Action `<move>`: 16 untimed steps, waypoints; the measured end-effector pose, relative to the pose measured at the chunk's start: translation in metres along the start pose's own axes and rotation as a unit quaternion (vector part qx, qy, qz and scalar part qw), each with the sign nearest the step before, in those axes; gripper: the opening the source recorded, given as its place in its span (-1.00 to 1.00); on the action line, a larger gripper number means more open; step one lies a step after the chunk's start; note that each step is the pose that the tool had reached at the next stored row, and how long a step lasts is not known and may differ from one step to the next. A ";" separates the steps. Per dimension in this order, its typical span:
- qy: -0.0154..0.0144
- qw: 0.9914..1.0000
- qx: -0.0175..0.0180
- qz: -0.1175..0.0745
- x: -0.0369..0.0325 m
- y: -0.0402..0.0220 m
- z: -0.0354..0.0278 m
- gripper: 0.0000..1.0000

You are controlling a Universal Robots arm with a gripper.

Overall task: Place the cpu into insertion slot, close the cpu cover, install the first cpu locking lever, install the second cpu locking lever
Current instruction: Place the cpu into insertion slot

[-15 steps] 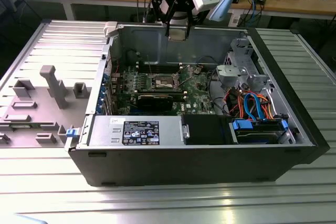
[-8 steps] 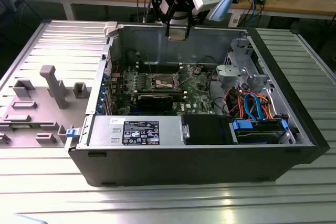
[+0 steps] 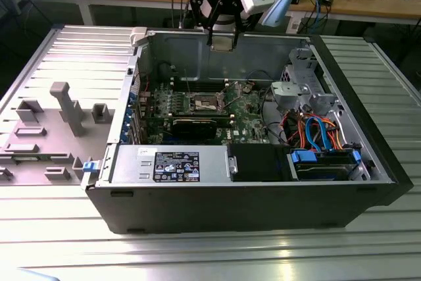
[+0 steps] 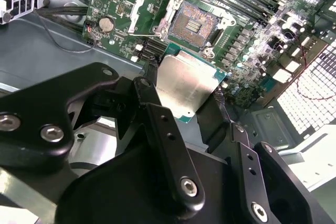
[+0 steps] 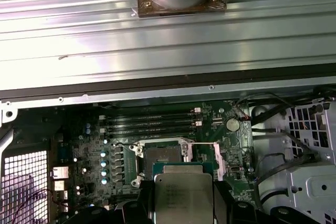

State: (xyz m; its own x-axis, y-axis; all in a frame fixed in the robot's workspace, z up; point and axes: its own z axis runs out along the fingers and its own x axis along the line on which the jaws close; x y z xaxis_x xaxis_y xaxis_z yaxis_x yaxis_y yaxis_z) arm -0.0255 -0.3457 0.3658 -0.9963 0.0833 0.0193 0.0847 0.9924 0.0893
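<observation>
My gripper (image 4: 184,100) is shut on the cpu (image 4: 186,83), a thin silver square with a green rim, held by two opposite edges between the black fingers (image 4: 148,95). In the exterior view the gripper (image 3: 222,43) hangs above the far wall of the open computer case. The insertion slot (image 4: 195,24) lies open on the green board, its tan contact field bare. The cpu cover (image 4: 140,4) stands swung open beside it. In the first wrist view the cpu (image 5: 184,195) hovers just short of the insertion slot (image 5: 164,155). From outside, the slot (image 3: 207,102) sits mid-board.
Long black memory slots (image 5: 152,124) run beside the socket, and a long black card (image 3: 197,125) lies in front of it. A power supply (image 3: 174,166), drive cage (image 3: 306,90) and coloured cables (image 3: 316,133) crowd the case. A grey fixture (image 3: 66,106) stands at the exterior view's left.
</observation>
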 end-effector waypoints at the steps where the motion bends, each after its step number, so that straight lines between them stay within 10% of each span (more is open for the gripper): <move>1: 0.000 1.000 0.000 0.002 0.0000 0.0000 0.0000 0.09; 16: 0.000 1.000 0.000 0.005 0.0000 0.0000 0.0000 0.09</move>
State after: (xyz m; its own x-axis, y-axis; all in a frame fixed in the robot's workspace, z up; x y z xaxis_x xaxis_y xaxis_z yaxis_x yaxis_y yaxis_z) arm -0.0255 -0.3457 0.3658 -0.9955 0.0923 0.0193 0.0937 0.9916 0.0893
